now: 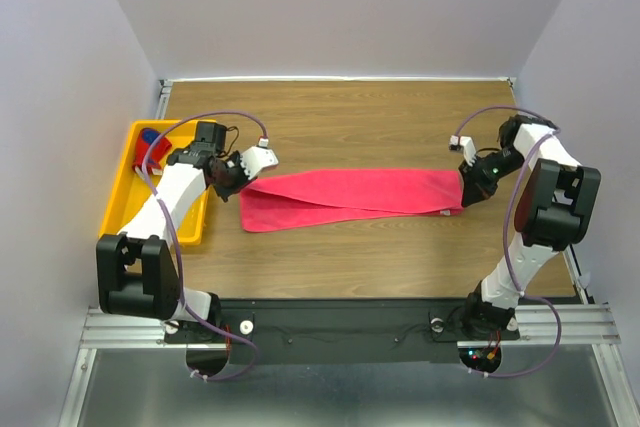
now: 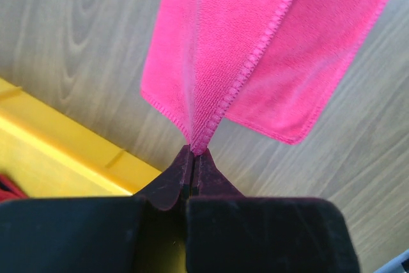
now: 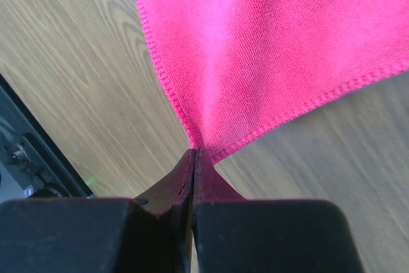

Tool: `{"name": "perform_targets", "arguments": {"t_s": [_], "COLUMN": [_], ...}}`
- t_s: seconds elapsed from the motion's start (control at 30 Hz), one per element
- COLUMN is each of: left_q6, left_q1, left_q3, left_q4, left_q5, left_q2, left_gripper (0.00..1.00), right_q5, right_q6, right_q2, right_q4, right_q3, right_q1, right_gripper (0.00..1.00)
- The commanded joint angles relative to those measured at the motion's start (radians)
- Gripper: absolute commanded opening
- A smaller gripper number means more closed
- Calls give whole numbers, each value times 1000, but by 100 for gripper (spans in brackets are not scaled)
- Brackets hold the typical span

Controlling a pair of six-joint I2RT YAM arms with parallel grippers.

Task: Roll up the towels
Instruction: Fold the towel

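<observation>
A plain pink-red towel (image 1: 350, 195) lies folded into a long band across the middle of the wooden table. My left gripper (image 1: 243, 179) is shut on its left end, pinching the stitched hem (image 2: 199, 142) at the fingertips. My right gripper (image 1: 466, 187) is shut on the towel's right end, where the corner (image 3: 203, 137) runs into the jaws. Both ends are lifted slightly off the wood. The patterned red and blue towel (image 1: 151, 147) sits bunched at the far end of the yellow tray, mostly hidden by my left arm.
The yellow plastic tray (image 1: 125, 205) stands along the table's left side, close to my left arm; its rim (image 2: 70, 142) shows beside the left fingers. The black front rail (image 3: 32, 158) runs along the table's front edge. White walls enclose the table.
</observation>
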Motion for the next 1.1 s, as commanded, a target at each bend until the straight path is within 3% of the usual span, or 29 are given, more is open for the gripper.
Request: {"name": "perform_targets", "arguments": {"t_s": [0.0, 0.3, 0.83, 1.07], "left_q6": [33, 13, 28, 29], "left_q1": [-2, -2, -25, -96], "left_q3": [-51, -72, -46, -113], "left_q4": [-32, -13, -139, -124], "left_q5": [10, 10, 98, 69], "left_q2": [-22, -2, -12, -32], "left_gripper": [0, 0, 0, 0], "right_q5": [-25, -10, 65, 65], "right_q6": [-7, 53, 108, 119], "right_q2": [-18, 22, 65, 63], "right_q4": [20, 108, 178, 178], "right_q3": [-7, -30, -99, -89], "right_q1": [-1, 8, 20, 20], "right_gripper": [1, 1, 1, 1]}}
